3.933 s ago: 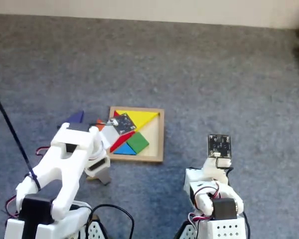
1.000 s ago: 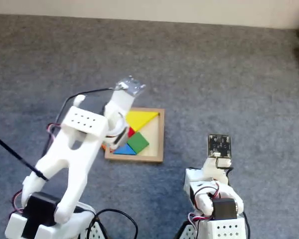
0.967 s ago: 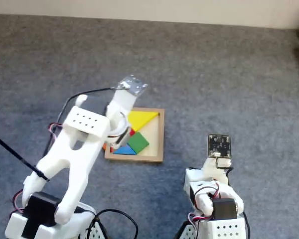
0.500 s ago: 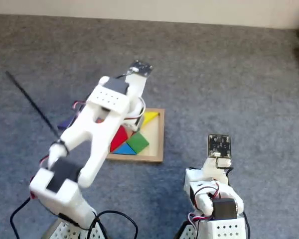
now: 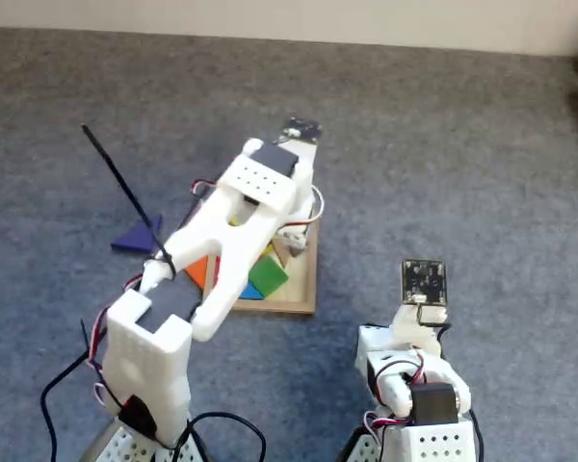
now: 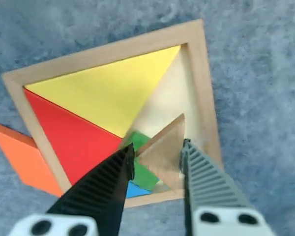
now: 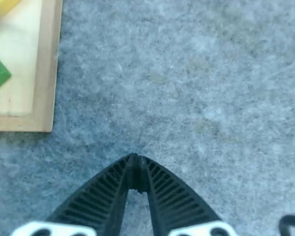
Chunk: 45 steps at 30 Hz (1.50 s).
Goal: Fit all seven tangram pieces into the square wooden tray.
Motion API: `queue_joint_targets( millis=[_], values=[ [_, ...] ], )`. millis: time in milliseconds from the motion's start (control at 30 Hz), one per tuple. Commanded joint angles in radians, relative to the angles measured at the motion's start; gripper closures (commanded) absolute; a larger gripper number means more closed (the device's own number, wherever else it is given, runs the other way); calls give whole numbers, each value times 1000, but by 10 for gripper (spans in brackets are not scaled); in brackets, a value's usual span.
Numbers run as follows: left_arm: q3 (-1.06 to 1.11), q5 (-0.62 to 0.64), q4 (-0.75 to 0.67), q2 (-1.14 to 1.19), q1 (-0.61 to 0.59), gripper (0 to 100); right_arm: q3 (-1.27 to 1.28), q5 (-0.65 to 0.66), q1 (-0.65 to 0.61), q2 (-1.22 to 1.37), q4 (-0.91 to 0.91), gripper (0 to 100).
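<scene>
A grey carpeted counter point(image 5: 443, 144) holds a square wooden tray point(image 6: 108, 51) near its middle, seen from above. Inside the tray, a large yellow triangle point(image 6: 108, 96) lies along one side, with a large red triangle point(image 6: 78, 135) touching one of its short edges. A green piece point(image 6: 142, 172) and a small blue piece point(image 6: 135, 189) sit near the tray's rim, next to the red triangle. The rest of the tray floor is bare wood. The left end effector point(image 6: 155, 157) hangs over that bare part, its two fingers set narrowly and gripping a pale wood-coloured triangle point(image 6: 162, 152) between them. An orange parallelogram point(image 6: 24, 157) lies on the counter just beside the tray's outer rim. In the high view, a purple triangle point(image 5: 135, 238) lies on the counter well apart from the tray, on the left arm's side. The right end effector point(image 7: 136, 172) is over bare counter near one corner of the tray, with its fingertips pressed together and nothing between them.
</scene>
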Motion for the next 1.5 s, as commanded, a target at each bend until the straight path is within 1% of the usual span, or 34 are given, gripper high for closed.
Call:
queue_joint_targets(
  millis=[0,200,467,600,667,767,833,900,967,1167,1300,1467],
  values=[
    [-51,54,6,7,15,780,133,-6,-10,-16,2,994],
    [-51,61,6,12,13,716,133,-6,-10,-16,2,994],
    [-74,54,2,19,5,712,133,-6,-10,-16,2,994],
    [-62,-55,6,21,-1,713,133,-6,-10,-16,2,994],
    [-42,-80,0,21,-22,713,133,-6,-10,-16,2,994],
    [-25,-84,-2,21,-54,713,133,-6,-10,-16,2,994],
    [-15,-115,-2,21,-71,713,133,-6,-10,-16,2,994],
    [-13,-135,6,12,-73,731,133,-6,-10,-16,2,994],
    [-13,-138,6,10,-62,771,131,-6,-10,-16,2,994],
    [-36,-138,6,-13,45,840,131,-6,-10,-16,2,994],
    [-35,-137,-2,-19,108,902,131,-6,-10,-16,2,994],
    [-27,-137,-49,50,99,909,131,-6,-10,-16,2,994]
  ],
)
